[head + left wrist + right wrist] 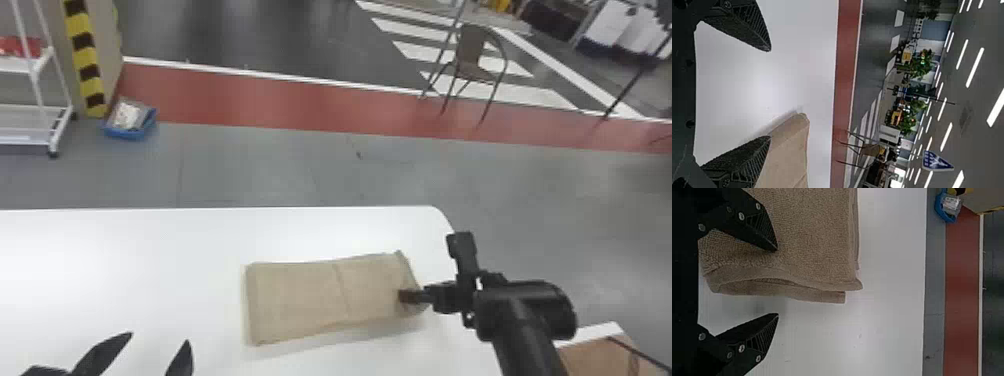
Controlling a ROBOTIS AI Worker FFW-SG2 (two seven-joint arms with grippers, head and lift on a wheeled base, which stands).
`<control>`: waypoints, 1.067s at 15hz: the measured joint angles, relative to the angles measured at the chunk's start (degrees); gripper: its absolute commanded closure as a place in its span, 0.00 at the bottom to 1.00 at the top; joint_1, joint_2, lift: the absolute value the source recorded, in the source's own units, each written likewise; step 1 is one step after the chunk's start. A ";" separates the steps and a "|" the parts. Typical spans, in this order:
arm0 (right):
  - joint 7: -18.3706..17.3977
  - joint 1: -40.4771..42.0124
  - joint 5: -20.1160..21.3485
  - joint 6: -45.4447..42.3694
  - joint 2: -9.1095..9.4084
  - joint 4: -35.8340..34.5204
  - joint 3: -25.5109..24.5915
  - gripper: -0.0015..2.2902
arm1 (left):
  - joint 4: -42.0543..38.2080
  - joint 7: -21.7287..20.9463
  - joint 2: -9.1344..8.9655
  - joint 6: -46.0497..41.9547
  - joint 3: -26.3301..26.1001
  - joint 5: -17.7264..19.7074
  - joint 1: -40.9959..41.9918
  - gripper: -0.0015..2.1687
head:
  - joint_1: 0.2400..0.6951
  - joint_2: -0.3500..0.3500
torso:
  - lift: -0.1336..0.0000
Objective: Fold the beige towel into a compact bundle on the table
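Beige towel (300,300) lies toward the right edge of the counter (125,240), long axis roughly left to right — its right end between the parted fingers of the right claw (777,282); left claw (770,93) open, farther off.

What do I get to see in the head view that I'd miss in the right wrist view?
Head view: the chair, the white rack and the left gripper.

Right wrist view: the right gripper's two spread fingers and an opening between layers at the towel's end.

Both: towel, table, right gripper, blue bin, red floor strip.
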 measured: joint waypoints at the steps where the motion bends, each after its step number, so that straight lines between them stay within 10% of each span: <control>1: 0.00 -0.03 0.11 -0.17 0.00 0.25 0.19 0.26 | 0.03 -0.04 0.00 0.00 0.03 0.00 0.04 0.04 | 1.00 0.00 | 1.00; 6: 0.01 -0.07 -0.38 -1.30 0.09 0.79 0.08 0.66 | -0.28 -0.14 0.00 -0.17 0.25 0.00 0.56 0.04 | 1.00 0.00 | 1.00; 16: 4.82 6.63 -7.80 3.17 2.57 -14.82 -5.60 0.72 | -1.27 0.14 0.00 -2.93 1.52 0.07 1.51 0.04 | 1.00 0.00 | 1.00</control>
